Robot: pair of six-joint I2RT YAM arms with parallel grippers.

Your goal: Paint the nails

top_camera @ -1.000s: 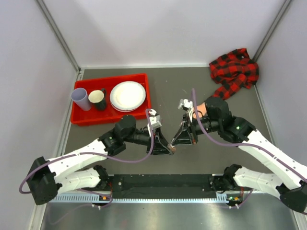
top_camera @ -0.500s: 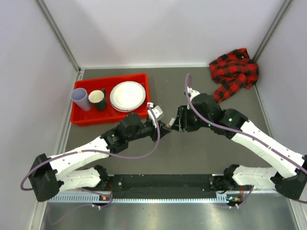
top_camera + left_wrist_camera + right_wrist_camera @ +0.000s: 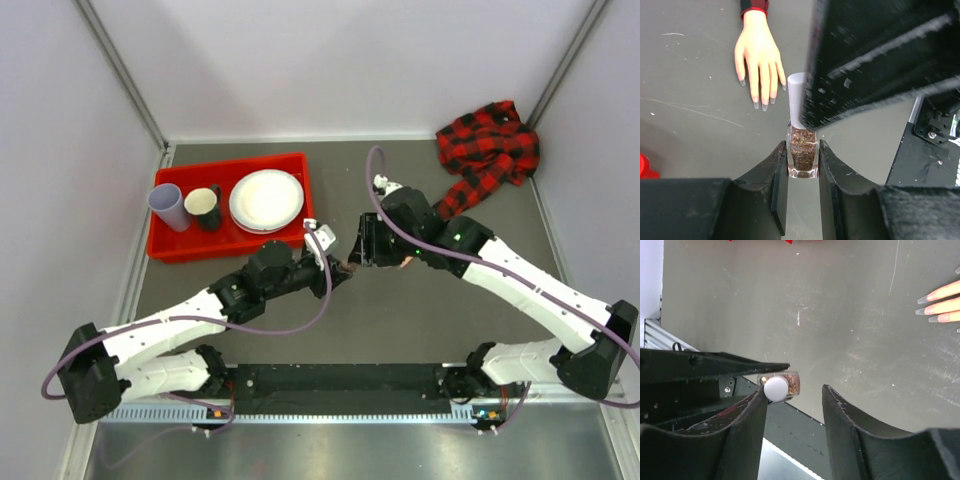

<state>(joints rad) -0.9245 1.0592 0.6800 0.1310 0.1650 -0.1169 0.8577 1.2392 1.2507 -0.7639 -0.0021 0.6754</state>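
My left gripper [image 3: 802, 146] is shut on a small clear polish bottle [image 3: 802, 156] of brown glitter polish with a pale grey cap [image 3: 798, 102], held above the table. My right gripper [image 3: 794, 388] is open, and the cap [image 3: 776, 388] sits just inside its left finger [image 3: 747, 415]. The peach mannequin hand [image 3: 757, 52] lies flat on the table beyond the bottle, with its long nails [image 3: 763, 106] pointing toward me. Several of its fingertips and nails [image 3: 923, 311] show at the right edge of the right wrist view. In the top view the grippers meet mid-table, left [image 3: 343, 266] and right [image 3: 362, 250], and the right arm hides most of the hand.
A red tray [image 3: 288, 162] at the back left holds a white plate [image 3: 266, 199], a lilac cup [image 3: 168, 206] and a black cup [image 3: 203, 207]. The red-and-black plaid sleeve [image 3: 488, 148] is bunched at the back right. A black rail [image 3: 340, 385] runs along the near edge.
Both grippers have moved away from the near edge toward mid-table. The right gripper has turned and now straddles the bottle's cap; the left still holds the bottle.
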